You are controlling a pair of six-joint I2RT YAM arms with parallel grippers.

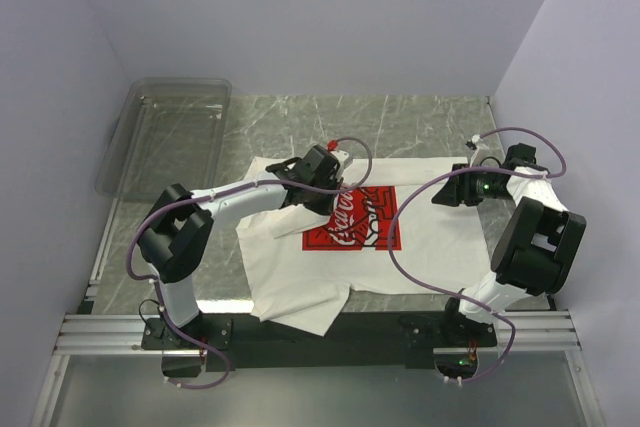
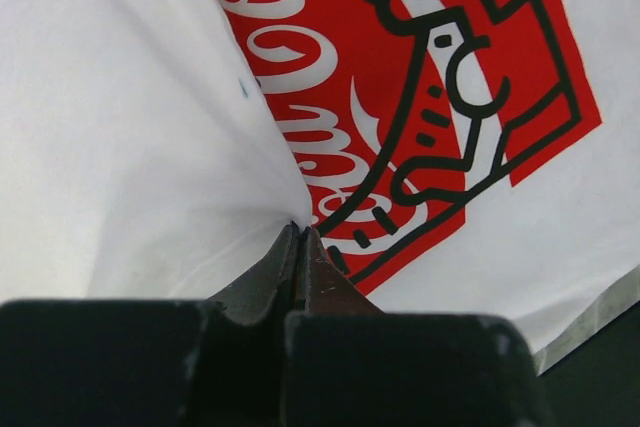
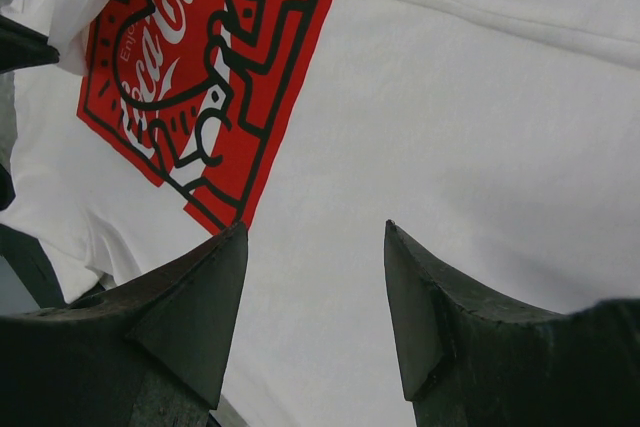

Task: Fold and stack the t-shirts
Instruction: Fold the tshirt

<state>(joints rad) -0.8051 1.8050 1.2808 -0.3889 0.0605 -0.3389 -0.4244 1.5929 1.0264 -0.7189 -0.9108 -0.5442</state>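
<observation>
One white t-shirt point(image 1: 430, 247) with a red Coca-Cola print point(image 1: 365, 222) lies spread on the table. My left gripper point(image 1: 333, 193) is shut on a pinched fold of the shirt's white cloth and holds it over the left edge of the print. The left wrist view shows the jaws point(image 2: 298, 231) closed on that cloth point(image 2: 120, 97) beside the print point(image 2: 450, 47). My right gripper point(image 1: 440, 195) is open and empty just above the shirt's right part. In the right wrist view its fingers point(image 3: 315, 232) stand apart over plain white cloth point(image 3: 450, 97), with the print point(image 3: 200, 77) ahead.
A clear plastic bin point(image 1: 165, 132) stands at the back left on the grey marbled table point(image 1: 420, 117). The shirt's lower left part hangs over the table's near edge by the black arm mounting rail point(image 1: 370, 332). Walls close in the left, back and right sides.
</observation>
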